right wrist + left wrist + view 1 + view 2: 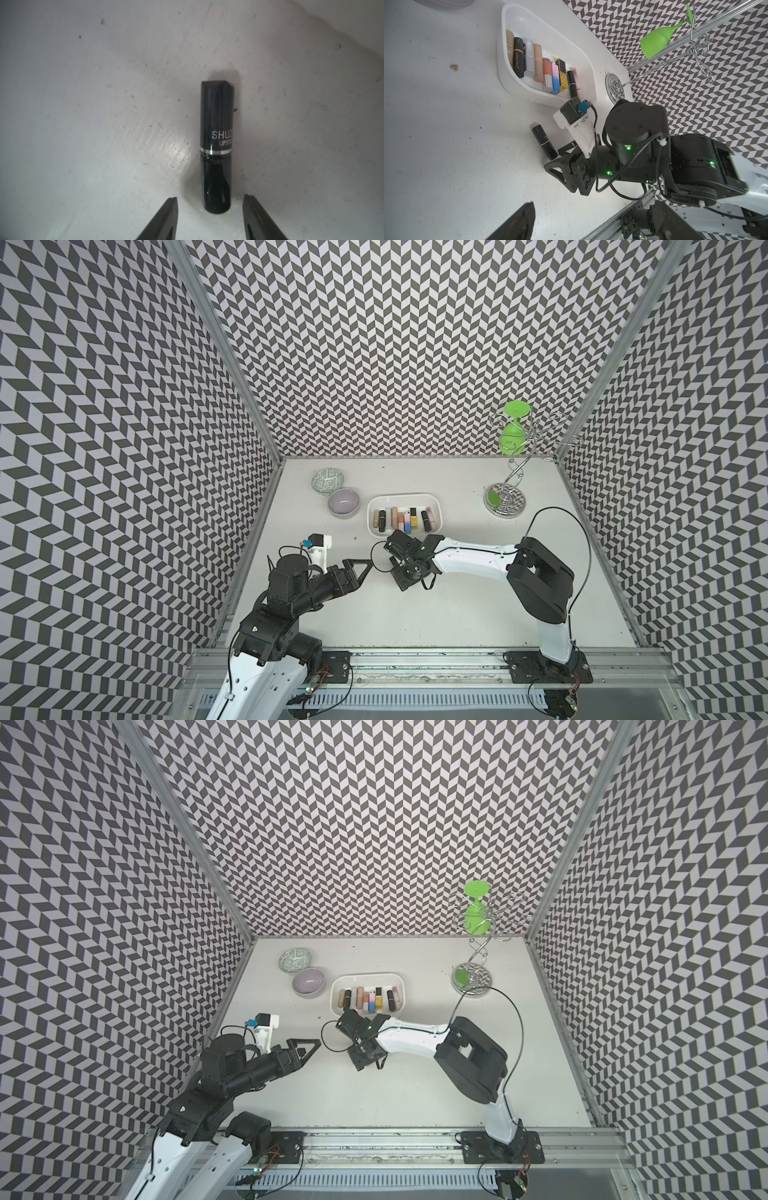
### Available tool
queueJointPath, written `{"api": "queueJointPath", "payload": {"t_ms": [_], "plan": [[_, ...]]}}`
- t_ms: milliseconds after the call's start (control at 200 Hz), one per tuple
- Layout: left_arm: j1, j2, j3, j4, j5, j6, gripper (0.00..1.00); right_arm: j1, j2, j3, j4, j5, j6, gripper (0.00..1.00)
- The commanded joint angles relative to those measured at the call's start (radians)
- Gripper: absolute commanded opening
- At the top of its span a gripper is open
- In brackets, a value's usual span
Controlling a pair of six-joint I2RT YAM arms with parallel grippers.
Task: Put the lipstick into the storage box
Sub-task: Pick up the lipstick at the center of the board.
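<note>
Though glossy, lipstick [216, 145] on scuffed table [83, 104]

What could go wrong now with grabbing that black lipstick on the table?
The right gripper straddles only one end of the black lipstick, so it may pivot or slip once lifted. It looks glossy and could roll if touched on one side first. The storage box is crowded along its near side.

Both top views are looking steeply down from high above, taking in the whole table [457, 605]. The left wrist camera is facing the right gripper [552, 158] and the tray [550, 37] beyond it. The right wrist camera is sitting close, sharing the lipstick [216, 145] between its fingertips [166, 216].
</note>
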State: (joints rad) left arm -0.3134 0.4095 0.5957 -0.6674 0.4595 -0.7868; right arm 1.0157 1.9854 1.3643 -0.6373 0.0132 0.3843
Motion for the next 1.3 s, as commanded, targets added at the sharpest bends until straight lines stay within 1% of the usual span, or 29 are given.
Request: {"api": "queueJointPath", "payload": {"t_ms": [0, 356, 451, 576, 646, 806, 1187, 1197, 1207, 1217, 1297], "plan": [[0.004, -0.01, -0.008, -0.005, -0.014, -0.002, 0.92, 0.011, 0.029, 0.028, 0.005, 0.032, -0.002, 0.53], [0.004, -0.027, 0.039, -0.078, -0.043, 0.037, 0.93, 0.015, 0.102, 0.084, -0.008, 0.07, -0.002, 0.49], [0.004, -0.034, 0.046, -0.091, -0.048, 0.041, 0.93, 0.015, 0.117, 0.101, -0.02, 0.079, -0.004, 0.44], [0.004, -0.032, 0.053, -0.097, -0.055, 0.049, 0.93, 0.014, 0.122, 0.104, -0.023, 0.082, -0.001, 0.33], [0.004, -0.03, 0.053, -0.092, -0.053, 0.047, 0.93, 0.014, 0.119, 0.098, -0.025, 0.085, 0.002, 0.3], [0.004, -0.03, 0.049, -0.082, -0.054, 0.043, 0.93, 0.015, 0.095, 0.066, -0.024, 0.099, 0.006, 0.27], [0.004, -0.059, 0.019, -0.049, -0.042, -0.003, 0.93, 0.014, -0.01, -0.007, 0.0, 0.086, 0.025, 0.25], [0.003, -0.06, 0.018, -0.046, -0.04, -0.006, 0.94, 0.015, -0.014, -0.009, 0.0, 0.085, 0.026, 0.25], [0.003, -0.061, 0.017, -0.043, -0.038, -0.008, 0.98, 0.015, -0.018, -0.013, 0.001, 0.085, 0.027, 0.24], [0.004, -0.061, 0.015, -0.04, -0.037, -0.01, 0.99, 0.015, -0.022, -0.015, 0.001, 0.085, 0.027, 0.24], [0.004, -0.063, 0.006, -0.016, -0.026, -0.023, 0.99, 0.015, -0.063, -0.048, 0.009, 0.08, 0.035, 0.24]]}}
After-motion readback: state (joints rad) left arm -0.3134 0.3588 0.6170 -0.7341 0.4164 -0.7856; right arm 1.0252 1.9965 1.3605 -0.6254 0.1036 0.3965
